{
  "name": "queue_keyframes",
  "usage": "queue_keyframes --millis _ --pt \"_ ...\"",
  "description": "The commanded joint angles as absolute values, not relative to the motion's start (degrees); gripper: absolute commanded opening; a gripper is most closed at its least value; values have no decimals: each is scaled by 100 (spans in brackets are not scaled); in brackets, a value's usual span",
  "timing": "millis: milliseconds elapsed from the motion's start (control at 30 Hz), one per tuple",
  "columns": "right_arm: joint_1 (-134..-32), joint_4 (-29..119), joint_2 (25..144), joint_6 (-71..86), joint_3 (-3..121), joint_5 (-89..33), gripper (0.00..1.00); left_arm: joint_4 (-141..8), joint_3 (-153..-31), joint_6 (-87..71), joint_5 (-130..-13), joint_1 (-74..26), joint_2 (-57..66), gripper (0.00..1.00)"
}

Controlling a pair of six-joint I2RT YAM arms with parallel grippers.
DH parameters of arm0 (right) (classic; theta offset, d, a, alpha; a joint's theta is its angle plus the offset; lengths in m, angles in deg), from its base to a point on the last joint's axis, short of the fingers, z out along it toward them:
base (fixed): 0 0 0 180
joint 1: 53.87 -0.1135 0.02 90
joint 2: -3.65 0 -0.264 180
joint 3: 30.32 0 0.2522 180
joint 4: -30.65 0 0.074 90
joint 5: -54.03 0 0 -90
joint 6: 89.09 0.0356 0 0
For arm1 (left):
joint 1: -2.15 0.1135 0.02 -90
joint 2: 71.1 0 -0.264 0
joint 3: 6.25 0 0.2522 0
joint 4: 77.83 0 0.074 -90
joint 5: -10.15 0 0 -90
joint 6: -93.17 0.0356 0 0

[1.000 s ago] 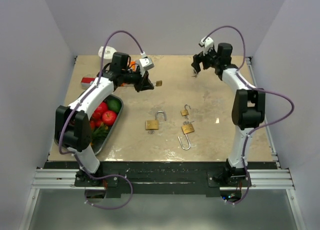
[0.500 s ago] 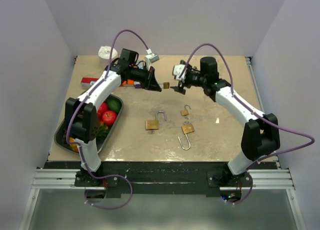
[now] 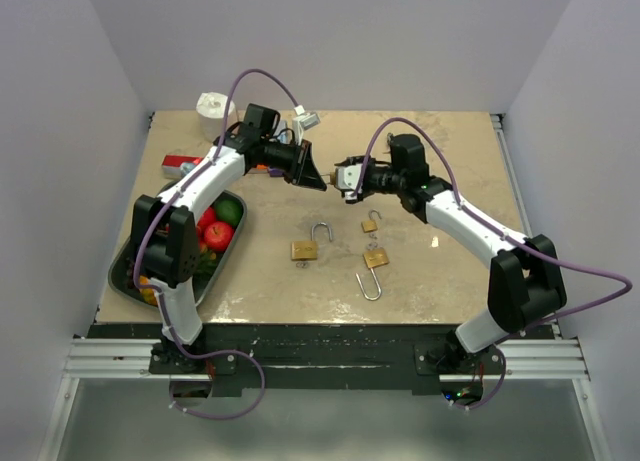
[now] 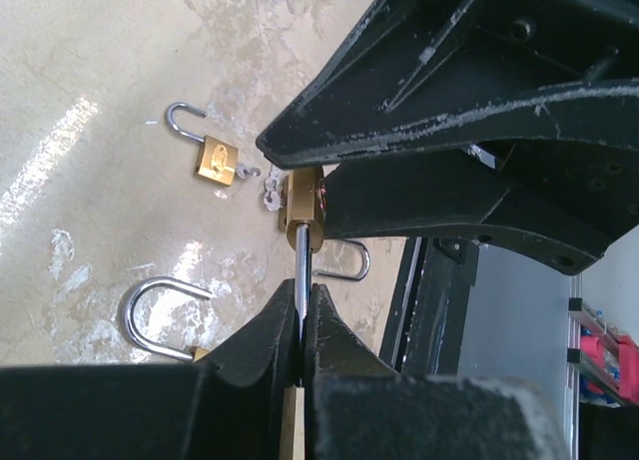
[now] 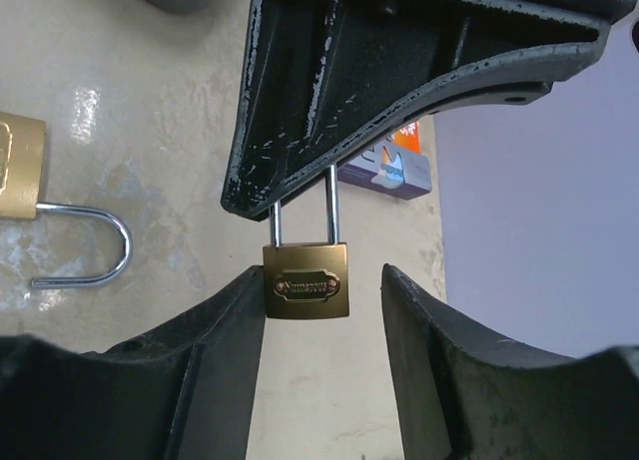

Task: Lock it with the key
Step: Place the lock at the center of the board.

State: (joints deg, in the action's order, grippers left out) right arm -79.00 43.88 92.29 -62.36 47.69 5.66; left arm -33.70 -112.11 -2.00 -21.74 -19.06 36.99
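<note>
Robot lab test cell: plain white walls (image 3: pixel 330 41) box in a beige tabletop (image 3: pixel 420 281); aluminium rail frame (image 3: pixel 320 359) along near edge.

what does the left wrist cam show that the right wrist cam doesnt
Only left wrist: the held padlock edge-on, and three open padlocks on the table. Only right wrist: the held padlock's front face, the open right gripper straddling its body, and a purple-and-orange box; just one open padlock shows there. Both: the left gripper shut on the shackle, with the other gripper close by.
</note>
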Motion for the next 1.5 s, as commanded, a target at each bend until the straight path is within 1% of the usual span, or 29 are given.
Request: queue_keyframes --millis 0,133,200,267,333,400,433,467,500,533,567,600,633,667,700,733,767,800,833,867,900,933,967,1100,1167,1233,1267,1333,1467 --pt "-7962 4107 9031 -6370 4857 736 51 -3577 -11212 -369 -2061 -1956 3357 0" --pt "-7980 4134 9031 -6396 4857 728 49 -3577 -11238 -360 -2096 -1991 3384 0" --pt "-7989 4195 9049 -6457 4857 728 46 -3577 -11256 -360 -2096 -2000 3393 0" --pt "-7980 4204 9040 -6475 4866 702 40 -3577 -11274 -351 -2113 -2017 3402 0" --pt "-7989 4204 9049 -6484 4857 658 35 -3577 -11291 -351 -2114 -2017 3419 0" --pt "-7989 4187 9066 -6501 4857 614 28 -3577 -11300 -343 -2122 -2026 3428 0" --pt "-7989 4187 9066 -6501 4866 587 19 -3577 -11309 -334 -2114 -2026 3428 0" --pt "-7989 4169 9084 -6484 4875 561 14 -3577 -11309 -308 -2114 -2026 3419 0" --pt "-7980 4143 9093 -6336 4892 535 7 -3542 -11300 -281 -2105 -2026 3410 4" --pt "-7980 4125 9110 -6204 4971 491 0 -3516 -11291 -168 -2096 -2026 3393 20" --pt "-7980 4125 9171 -6037 5041 447 0 -3463 -11265 -88 -2148 -2017 3367 29" --pt "-7963 4116 9207 -5566 5120 359 0 -3384 -11248 86 -2175 -2000 3340 45" --pt "-7919 4108 9277 -5248 5321 254 0 -3340 -11230 193 -2192 -1913 3279 56" --pt "-7744 4108 9434 -4905 5445 183 0 -3322 -11204 255 -2297 -1842 3244 62" --pt "-7647 4108 9549 -4197 5568 148 0 -3418 -11160 229 -2342 -1737 3191 66" --pt "-7542 4116 9663 -3824 5865 87 0 -3566 -11073 150 -2386 -1457 3077 72" --pt "-7332 4116 9795 -3446 6025 -36 0 -3951 -11028 37 -2595 -1298 3007 73" --pt "-7260 4151 10100 -2729 6191 -159 0 -4216 -10967 -304 -2745 -1131 2919 73" --pt "-7190 4178 10234 -2357 6524 -317 0 -4549 -10766 -525 -2903 -799 2718 82" --pt "-7102 4178 10392 -1970 6675 -579 0 -5275 -10642 -710 -3235 -648 2594 94" --pt "-7101 4178 10655 -1314 6816 -1000 0 -5569 -10537 -877 -3430 -533 2349 99" --pt "-7084 4221 10814 -1037 7104 -1221 0 -5789 -10388 -887 -3728 -410 2242 99" --pt "-7083 4326 10955 -756 7238 -1458 0 -6035 -10351 -844 -4366 -391 2154 99" --pt "-7083 4696 11814 929 8001 -2748 0 -6545 -10123 -721 -5443 -374 1803 99" --pt "-7092 5029 12141 1372 8318 -3400 0 -6975 -9772 -782 -5907 -365 1653 99" --pt "-7084 5580 12684 1856 8949 -3927 0 -7346 -9264 -861 -6077 -365 1363 99" --pt "-7092 5749 12853 2005 9144 -4122 0 -7530 -9157 -844 -6130 -365 1301 99" --pt "-7092 5961 13239 2243 9540 -4395 0 -7418 -9129 -887 -6122 -365 1301 99" --pt "-7092 5707 13591 2226 9612 -4668 0 -7303 -9068 -931 -5762 -356 1345 99"
